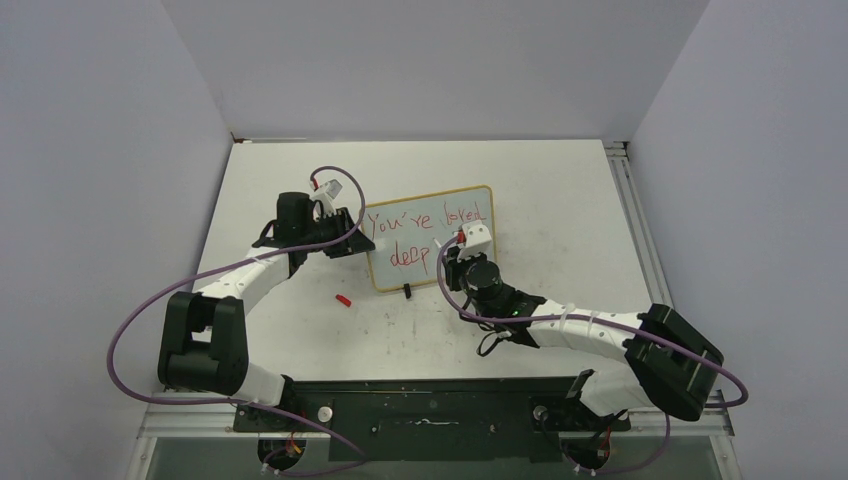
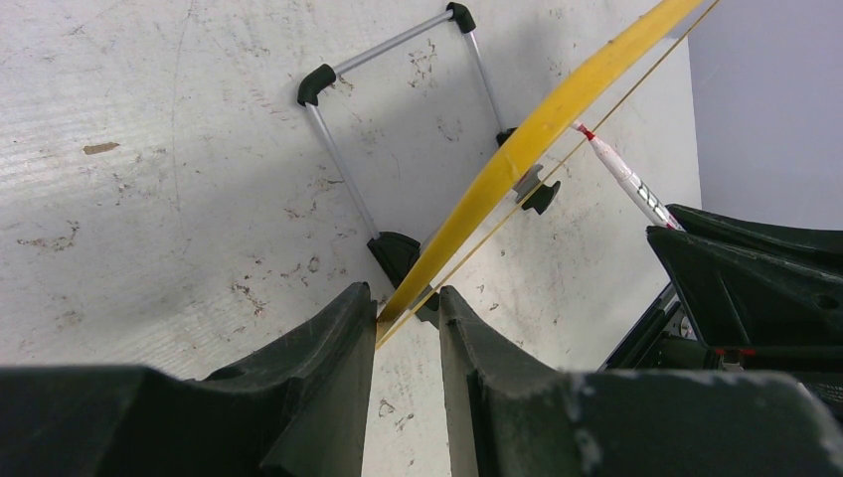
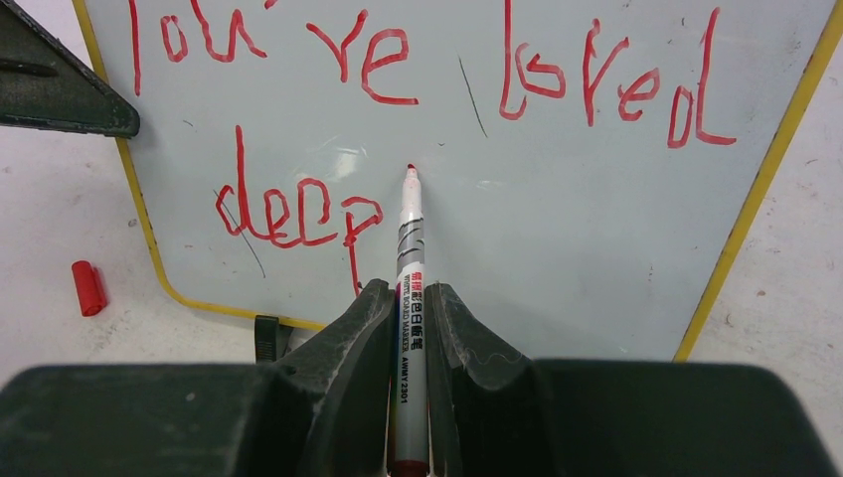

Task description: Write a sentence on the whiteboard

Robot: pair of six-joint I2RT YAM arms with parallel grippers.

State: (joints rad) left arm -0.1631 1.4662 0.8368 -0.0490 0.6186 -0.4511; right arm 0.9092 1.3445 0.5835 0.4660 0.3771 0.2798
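The whiteboard (image 1: pixel 420 232) stands tilted on the table, and its yellow-looking frame (image 2: pixel 517 149) runs between the jaws of my left gripper (image 2: pixel 408 296), which pinches its left edge (image 1: pixel 350 232). The sentence (image 3: pixel 240 179) in red reads "You're loved" with "deep" below it. My right gripper (image 3: pixel 406 290) is shut on a red-tipped whiteboard marker (image 3: pixel 410 248) in front of the board (image 3: pixel 557 229). The marker's tip sits just right of "deep"; whether it touches the board I cannot tell. From above, the right gripper (image 1: pixel 462 245) covers the board's lower right part.
A red marker cap (image 1: pixel 343 299) lies on the white table left of the board's black foot, also seen as a cap (image 3: pixel 87 287) from the right wrist. The board's metal prop stand (image 2: pixel 338 149) rests behind it. Grey walls enclose the table.
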